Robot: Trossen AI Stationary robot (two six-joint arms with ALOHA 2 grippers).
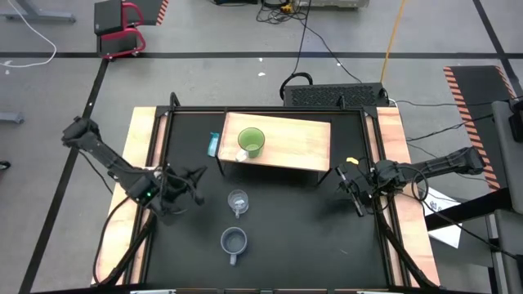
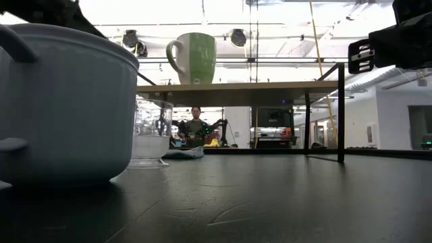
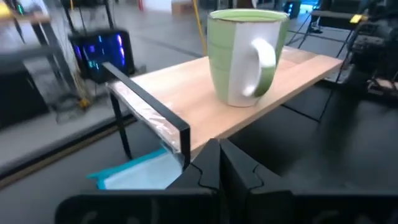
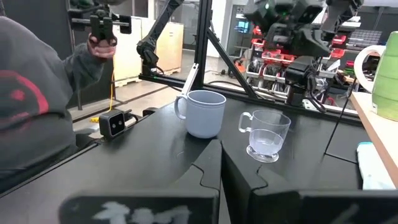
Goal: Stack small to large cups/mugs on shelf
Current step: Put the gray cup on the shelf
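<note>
- The desk is a black top with pale wood strips along its two long sides; both arms reach over it from those sides.
- The shelf, a light tan board on dark legs, stands at the far middle of the desk. In the left wrist view its near edge runs across the picture on a dark frame.
- The lime-green mug stands upright on the shelf, toward its left part, with its white handle showing in the left wrist view. The low view has it on top of the board.
- The grey-blue mug stands upright on the desk, nearest the front edge and well apart from the shelf, handle toward the front.
- The clear glass cup stands upright on the desk between the grey-blue mug and the shelf, touching neither.
- A light blue flat object lies on the desk at the shelf's left end.
- The left end effector hovers over the desk left of the glass cup, fingers clenched together on nothing.
- The right end effector hovers near the shelf's right front corner, also clenched and empty.
- A person in a grey sleeve shows in the right wrist view, beyond the desk.
</note>
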